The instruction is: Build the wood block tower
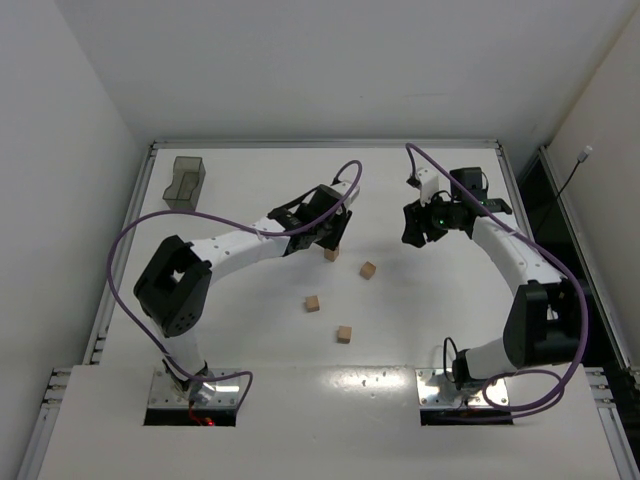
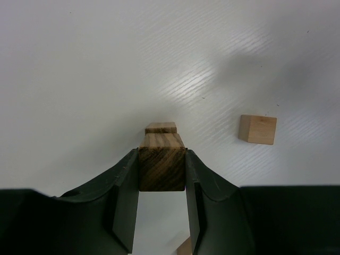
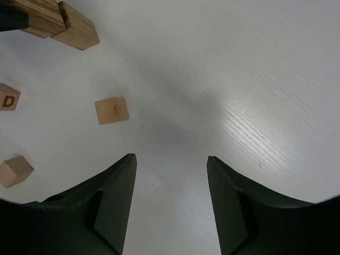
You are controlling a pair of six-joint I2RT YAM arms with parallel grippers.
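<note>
My left gripper (image 2: 162, 152) is shut on a wood block (image 2: 162, 170). It holds that block on or just above a second block (image 2: 161, 127); I cannot tell whether they touch. In the top view the left gripper (image 1: 333, 238) sits over that lower block (image 1: 331, 254). In the right wrist view the pair (image 3: 77, 27) shows at the top left. Three loose blocks lie on the table (image 1: 368, 270), (image 1: 313, 303), (image 1: 344, 334). My right gripper (image 3: 170, 157) is open and empty, above bare table right of the blocks; in the top view it (image 1: 412, 228) is there too.
A dark grey translucent bin (image 1: 186, 182) stands at the far left of the white table (image 1: 250, 320). One loose block (image 3: 8, 100) bears a letter D. Purple cables loop over both arms. Walls close in the back and sides.
</note>
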